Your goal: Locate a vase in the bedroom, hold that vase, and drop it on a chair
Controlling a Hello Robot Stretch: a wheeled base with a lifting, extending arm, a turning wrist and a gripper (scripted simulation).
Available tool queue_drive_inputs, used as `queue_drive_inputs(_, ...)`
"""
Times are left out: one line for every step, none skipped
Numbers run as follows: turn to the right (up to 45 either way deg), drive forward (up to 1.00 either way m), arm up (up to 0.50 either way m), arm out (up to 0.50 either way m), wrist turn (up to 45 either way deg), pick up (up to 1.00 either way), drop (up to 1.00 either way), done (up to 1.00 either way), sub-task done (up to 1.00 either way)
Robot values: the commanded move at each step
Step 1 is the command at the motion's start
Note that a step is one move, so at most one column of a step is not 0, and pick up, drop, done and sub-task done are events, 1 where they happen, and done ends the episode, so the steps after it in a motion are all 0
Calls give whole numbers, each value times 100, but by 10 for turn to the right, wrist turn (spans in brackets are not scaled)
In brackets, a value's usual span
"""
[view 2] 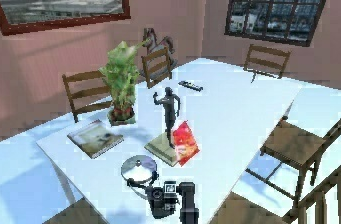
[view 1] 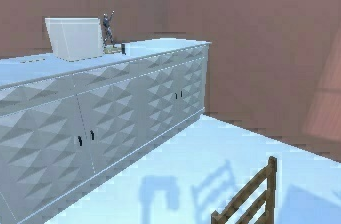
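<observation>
On the white table (view 2: 228, 120) a leafy green plant (view 2: 120, 72) stands in a small dark pot (view 2: 124, 113) near the far left edge. Wooden chairs ring the table: two behind the plant (view 2: 86, 92) (view 2: 157, 66), one at the far end (view 2: 266, 58), and two on the right (view 2: 303, 142). My gripper (view 2: 158, 193) sits at the bottom edge, at the table's near side, next to a round silver object (view 2: 136, 171). I cannot tell whether it holds anything. The forward view has another wooden chair (view 1: 250, 200) at the bottom right.
A dark figurine (view 2: 166, 118), a red bag (view 2: 184, 142), a book (view 2: 95, 138) and a remote (view 2: 190, 85) lie on the table. A long pale sideboard (view 1: 98, 120) carries a white box (view 1: 76, 38) and a small dark statue (view 1: 109, 32). The walls are pink.
</observation>
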Motion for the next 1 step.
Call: queue_drive_inputs(0,0,10,0,0,0,0,0,0)
